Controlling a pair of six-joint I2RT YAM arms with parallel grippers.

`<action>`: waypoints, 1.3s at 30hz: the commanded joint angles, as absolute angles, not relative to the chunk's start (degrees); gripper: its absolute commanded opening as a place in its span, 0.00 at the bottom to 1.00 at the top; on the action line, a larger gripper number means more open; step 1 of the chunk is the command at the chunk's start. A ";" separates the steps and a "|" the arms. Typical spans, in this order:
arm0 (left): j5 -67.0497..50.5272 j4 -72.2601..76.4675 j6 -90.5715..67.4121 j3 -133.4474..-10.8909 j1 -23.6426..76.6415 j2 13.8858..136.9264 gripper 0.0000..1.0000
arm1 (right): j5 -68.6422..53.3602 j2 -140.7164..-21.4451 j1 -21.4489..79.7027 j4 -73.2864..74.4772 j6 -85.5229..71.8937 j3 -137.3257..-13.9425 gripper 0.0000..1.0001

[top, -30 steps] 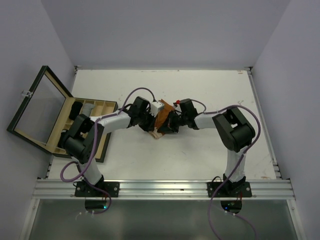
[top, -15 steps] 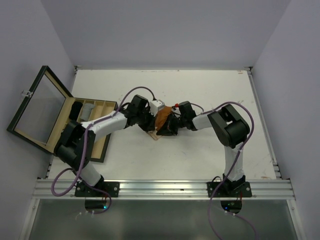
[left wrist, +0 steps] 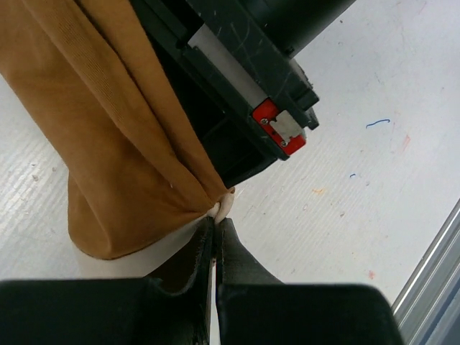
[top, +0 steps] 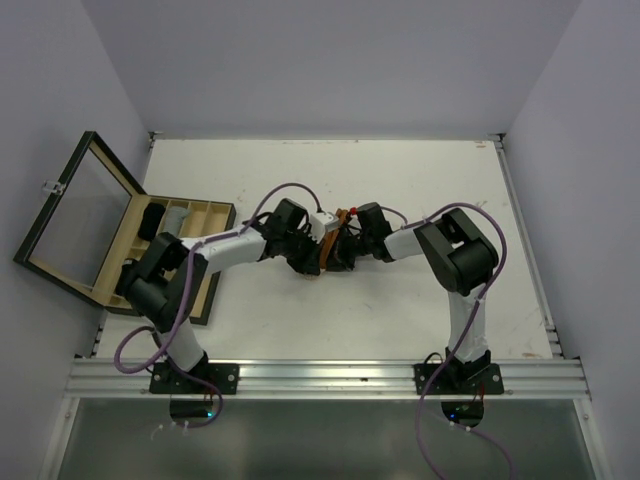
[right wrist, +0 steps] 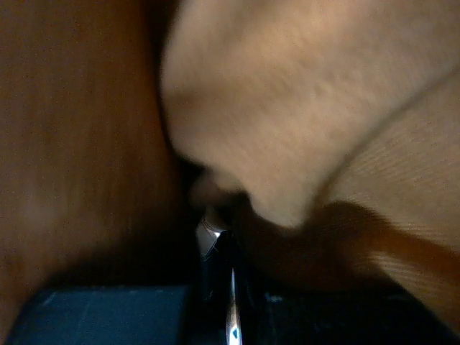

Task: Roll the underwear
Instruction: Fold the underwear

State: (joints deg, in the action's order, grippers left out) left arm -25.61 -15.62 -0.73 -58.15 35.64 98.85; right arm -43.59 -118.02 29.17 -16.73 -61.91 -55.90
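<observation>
The orange-brown underwear (left wrist: pixel 108 144) hangs bunched between my two grippers at the middle of the table. From above only a sliver of the cloth (top: pixel 341 218) shows. My left gripper (left wrist: pixel 218 219) is shut on its cream edge band. My right gripper (right wrist: pixel 226 237) is shut on the same cloth, which fills its view with orange-brown and cream folds (right wrist: pixel 287 108). In the top view the left gripper (top: pixel 312 258) and right gripper (top: pixel 340 252) are almost touching. The right gripper's black body with a red tab (left wrist: pixel 277 126) sits close behind the cloth.
An open wooden box (top: pixel 212 285) with a glass lid (top: pixel 75 215) stands at the table's left edge. It holds a black garment (top: pixel 150 220) and a grey one (top: pixel 176 216) in its compartments. A metal rail (top: pixel 320 375) runs along the near edge.
My left gripper has swung right and nearer, closing in on the right gripper. The orange-brown cloth has gathered between them and shows far less from above. Both grips held.
</observation>
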 commanded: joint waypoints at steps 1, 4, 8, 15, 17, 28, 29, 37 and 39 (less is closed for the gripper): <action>-26.63 -12.40 -1.58 -55.99 35.51 100.72 0.00 | -38.58 -119.53 28.83 -14.50 -61.00 -55.02 0.04; -25.93 -10.73 -1.06 -54.41 35.33 101.95 0.00 | -38.58 -119.01 28.74 -14.24 -60.74 -55.02 0.04; -25.84 -10.28 -0.88 -54.32 33.84 103.62 0.00 | -38.24 -118.65 28.56 -12.66 -59.51 -55.19 0.04; -23.03 -13.53 3.16 -57.65 32.78 97.93 0.00 | -37.71 -119.97 28.39 -8.18 -56.16 -56.87 0.04; -21.11 -14.85 3.86 -58.88 32.78 96.51 0.00 | -37.71 -119.97 28.39 -8.26 -56.16 -56.78 0.04; -21.70 -13.10 3.34 -57.83 33.13 96.94 0.00 | -38.06 -120.15 28.48 -8.70 -56.87 -56.51 0.05; -21.80 -12.66 2.64 -57.83 33.22 97.47 0.00 | -38.23 -120.15 28.39 -8.70 -56.95 -56.51 0.05; -23.38 -10.46 0.71 -56.43 33.93 100.28 0.00 | -38.15 -120.32 28.39 -8.96 -57.39 -56.34 0.05; -24.08 -9.33 0.53 -55.38 34.01 100.37 0.00 | -37.97 -120.15 28.39 -9.32 -57.57 -56.16 0.05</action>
